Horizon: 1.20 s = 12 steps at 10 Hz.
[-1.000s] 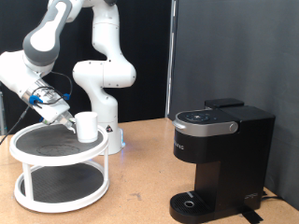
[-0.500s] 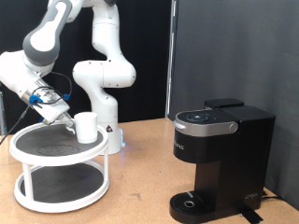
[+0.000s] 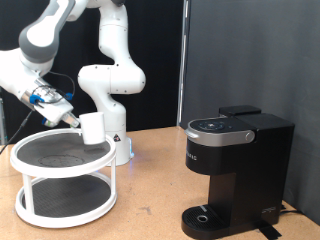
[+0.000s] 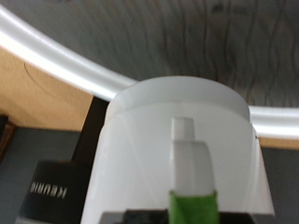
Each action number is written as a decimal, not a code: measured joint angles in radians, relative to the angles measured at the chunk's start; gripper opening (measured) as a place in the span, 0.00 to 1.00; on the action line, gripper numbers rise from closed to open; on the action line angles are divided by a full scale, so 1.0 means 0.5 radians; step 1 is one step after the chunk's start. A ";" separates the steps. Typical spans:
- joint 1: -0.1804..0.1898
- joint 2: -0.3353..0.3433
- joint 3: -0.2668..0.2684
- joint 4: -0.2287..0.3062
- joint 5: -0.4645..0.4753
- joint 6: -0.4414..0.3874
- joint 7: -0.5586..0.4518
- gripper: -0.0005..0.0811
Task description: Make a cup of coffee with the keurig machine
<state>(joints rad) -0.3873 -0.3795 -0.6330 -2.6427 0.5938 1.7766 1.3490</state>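
Observation:
The white cup [image 3: 93, 127] hangs just above the top tier of the round white stand [image 3: 40, 163], at the exterior view's left. My gripper [image 3: 79, 121] is shut on its handle from the left side. In the wrist view the cup [image 4: 149, 131] fills the frame, its handle [image 4: 184, 149] running down to a green finger pad [image 4: 192, 207]. The black keurig machine [image 3: 235, 170] stands at the exterior view's right, lid down, its round drip base [image 3: 205, 217] bare. It also shows in the wrist view [image 4: 58, 187] beyond the cup.
The two-tier stand has a dark grey top surface and a white rim [image 4: 56, 65]. The robot's white base [image 3: 115, 130] stands right behind the stand. Bare wooden tabletop [image 3: 150, 190] lies between stand and machine. A black curtain forms the backdrop.
My gripper has risen with the cup, which has come up off the stand's top tier.

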 joint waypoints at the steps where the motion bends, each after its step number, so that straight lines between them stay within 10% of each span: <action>1: -0.007 -0.021 0.000 0.039 0.000 -0.082 0.045 0.01; 6: -0.010 -0.083 0.005 0.110 -0.097 -0.252 0.123 0.01; 12: 0.145 0.032 0.209 0.094 0.263 -0.079 0.456 0.01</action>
<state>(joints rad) -0.3146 -0.3635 -0.5285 -2.5955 0.7254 1.7371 1.5768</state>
